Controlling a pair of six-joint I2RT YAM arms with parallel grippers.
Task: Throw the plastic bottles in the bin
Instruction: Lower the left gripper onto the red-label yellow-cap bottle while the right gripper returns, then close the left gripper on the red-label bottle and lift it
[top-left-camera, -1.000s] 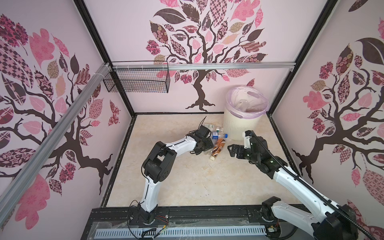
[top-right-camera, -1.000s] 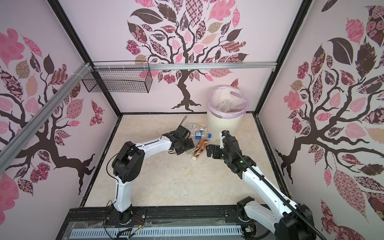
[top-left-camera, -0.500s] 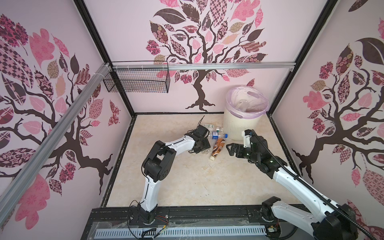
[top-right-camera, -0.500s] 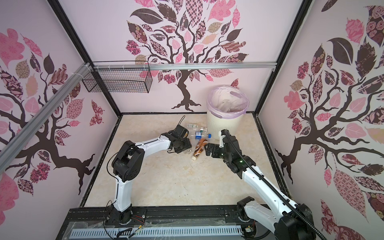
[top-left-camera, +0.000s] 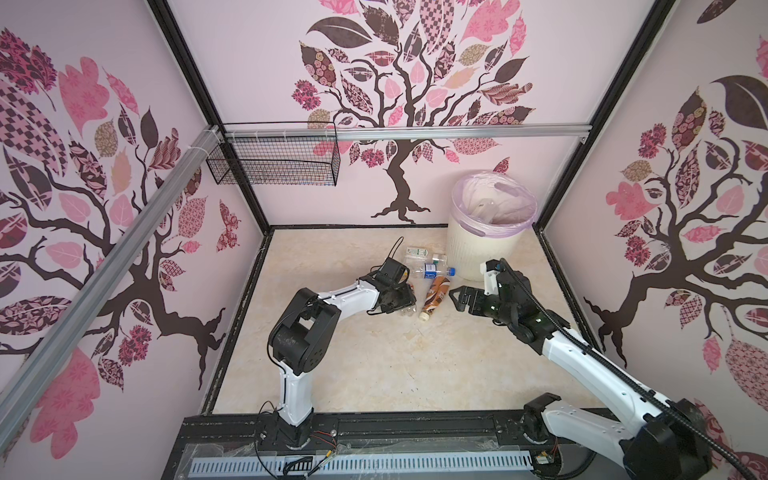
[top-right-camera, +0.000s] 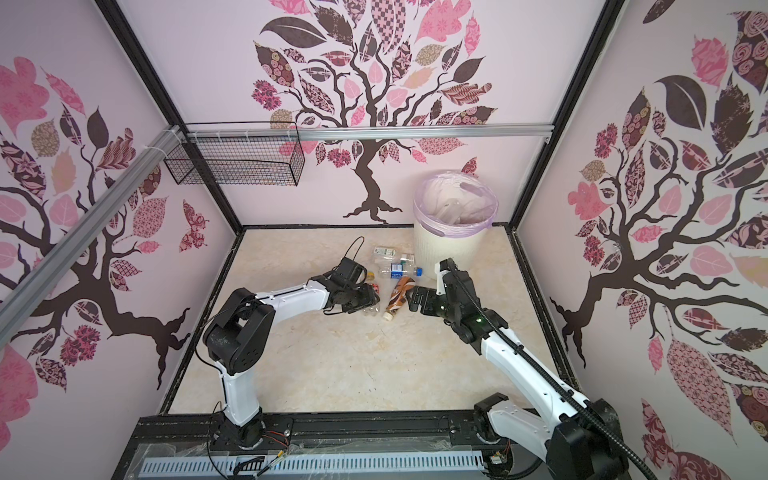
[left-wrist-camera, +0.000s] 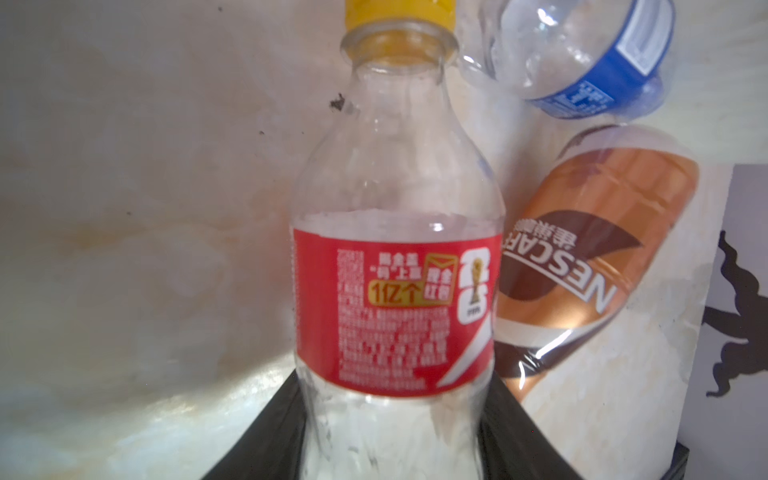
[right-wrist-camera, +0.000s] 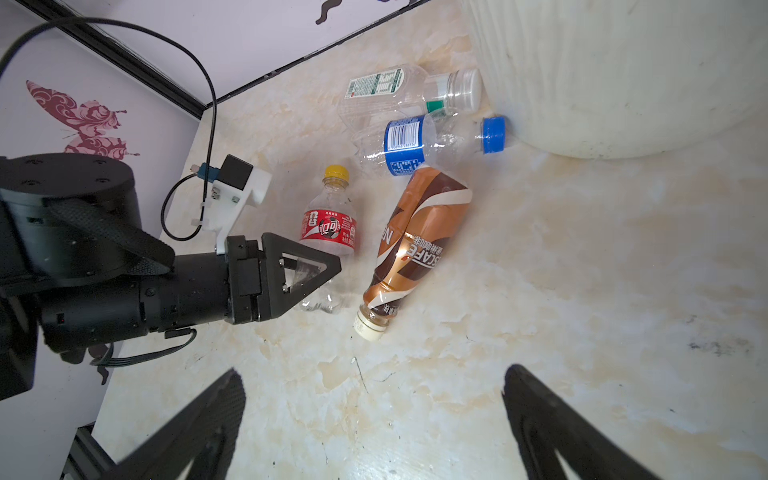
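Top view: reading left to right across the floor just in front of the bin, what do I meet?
Left gripper, shut on the red-label bottle → brown coffee bottle → right gripper, open.

Bright, even light all round, shadows soft. Both top views bow at the edges. Left wrist view is blurred close up; glare glints on the brown bottle (left-wrist-camera: 598, 266).
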